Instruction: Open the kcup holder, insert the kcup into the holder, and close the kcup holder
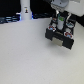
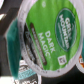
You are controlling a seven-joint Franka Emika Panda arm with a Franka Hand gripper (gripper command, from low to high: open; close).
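In the exterior view my gripper hangs at the upper right, shut on the kcup, a small white pod showing a bit of green. Directly beneath it stands the kcup holder, a black boxy unit with a pale handle on its front. The pod sits just above the holder's top. The wrist view is almost filled by the kcup's green lid, printed "DARK MAGIC" and held tilted. Below it show other pods, one dark-topped and one reddish. I cannot tell whether the drawer is pulled out.
A tall white bottle-like post stands at the back on the exterior view's left, in front of a dark blue backdrop. The white tabletop stretches across the front and the exterior view's left.
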